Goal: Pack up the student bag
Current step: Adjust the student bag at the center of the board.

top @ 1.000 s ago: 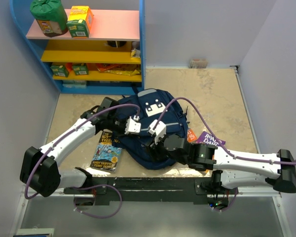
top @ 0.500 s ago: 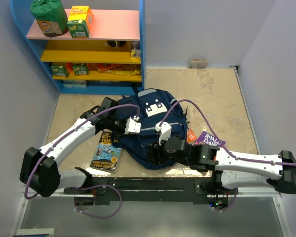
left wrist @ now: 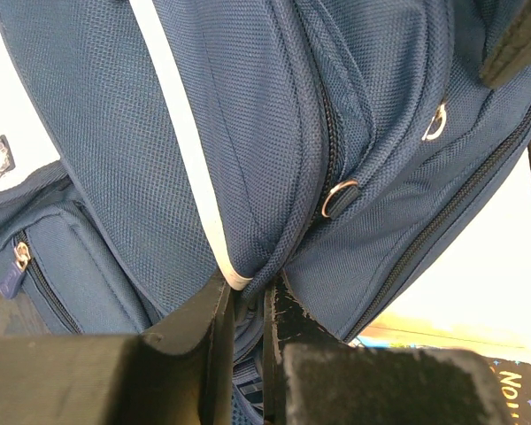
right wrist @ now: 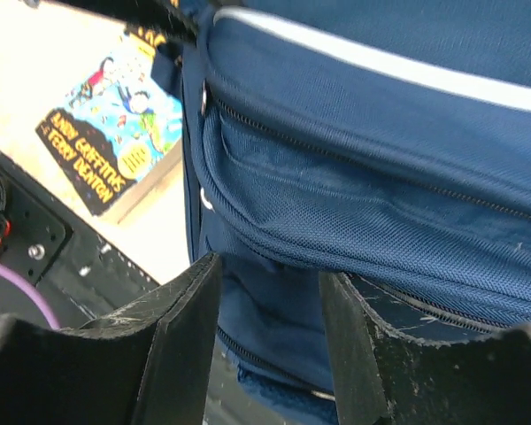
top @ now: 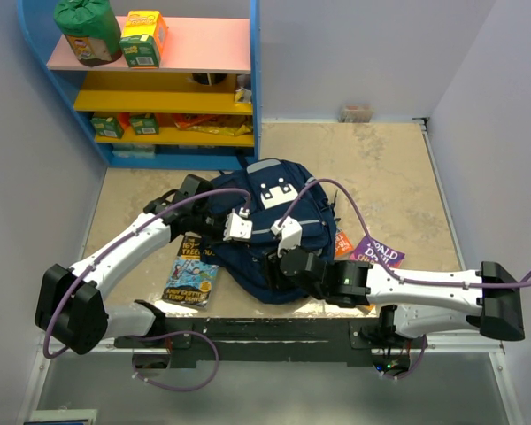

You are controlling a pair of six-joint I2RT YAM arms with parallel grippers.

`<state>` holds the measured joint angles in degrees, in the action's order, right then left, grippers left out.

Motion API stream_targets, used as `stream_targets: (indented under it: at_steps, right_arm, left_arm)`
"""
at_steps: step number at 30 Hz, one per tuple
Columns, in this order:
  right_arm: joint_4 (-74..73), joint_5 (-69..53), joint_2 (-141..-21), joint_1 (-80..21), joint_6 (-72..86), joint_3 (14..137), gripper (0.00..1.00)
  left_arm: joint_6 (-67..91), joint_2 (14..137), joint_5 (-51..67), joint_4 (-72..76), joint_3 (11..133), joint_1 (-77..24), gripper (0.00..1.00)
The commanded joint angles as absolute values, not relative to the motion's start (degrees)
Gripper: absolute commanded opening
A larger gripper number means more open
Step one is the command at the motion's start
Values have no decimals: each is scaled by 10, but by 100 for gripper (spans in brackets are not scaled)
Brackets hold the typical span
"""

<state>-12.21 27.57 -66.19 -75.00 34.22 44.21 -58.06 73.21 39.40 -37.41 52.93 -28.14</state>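
Observation:
The student bag (top: 270,212) is a navy-blue backpack with a white patch and a thin light stripe, lying in the middle of the table. My left gripper (top: 253,237) is over its left side. In the left wrist view it (left wrist: 248,305) is shut on a fold of the bag's fabric (left wrist: 248,133), just below the end of the stripe. My right gripper (top: 276,267) is at the bag's near edge. In the right wrist view it (right wrist: 270,292) is open, with the bag's lower edge (right wrist: 380,177) between its fingers.
A Treehouse book (top: 191,270) lies left of the bag and shows in the right wrist view (right wrist: 115,133). A purple Roald Dahl book (top: 379,251) and an orange item (top: 343,241) lie to its right. A blue shelf unit (top: 159,80) with cartons stands at the back left.
My right arm has moved down at the bag's near edge, its gripper now lower on the bag. My left arm has not moved.

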Motion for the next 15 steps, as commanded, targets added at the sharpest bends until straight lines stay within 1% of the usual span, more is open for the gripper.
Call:
stream_targets:
  at_steps: [1, 5, 7, 14, 15]
  right_arm:
    - [-11, 320, -645, -745, 302, 421, 50]
    - [41, 283, -651, -746, 258, 403, 45]
    - [75, 274, -652, -745, 244, 391, 42]
    - [198, 222, -632, -747, 217, 344, 39]
    - [220, 208, -631, -747, 217, 338, 37]
  left_arm:
    - [-576, 718, 385, -366, 527, -272, 0]
    - [-565, 714, 392, -367, 527, -272, 0]
    - [-566, 714, 392, -368, 527, -272, 0]
    - [-558, 718, 395, -365, 532, -272, 0]
    - [-555, 721, 396, -364, 533, -272, 0]
